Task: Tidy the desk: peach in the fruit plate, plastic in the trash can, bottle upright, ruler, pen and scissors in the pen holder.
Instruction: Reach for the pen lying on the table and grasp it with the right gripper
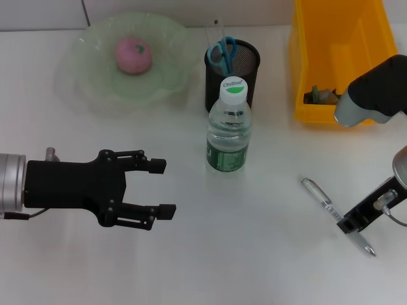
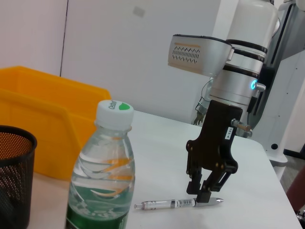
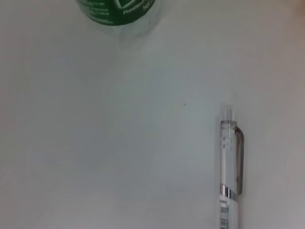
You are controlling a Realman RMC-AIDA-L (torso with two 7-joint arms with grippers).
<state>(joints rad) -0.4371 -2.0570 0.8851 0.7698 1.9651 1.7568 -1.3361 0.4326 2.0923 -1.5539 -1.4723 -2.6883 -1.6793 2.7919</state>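
A clear pen lies flat on the white table at the right. My right gripper is down at the pen, close to its tip end. The water bottle stands upright in the middle. Behind it the black mesh pen holder holds blue scissors and a clear ruler. A pink peach rests in the green fruit plate. Crumpled plastic lies in the yellow trash can. My left gripper hovers open, left of the bottle.
The yellow bin stands at the back right, close behind my right arm. Bare table stretches between the bottle and the pen, and along the front edge.
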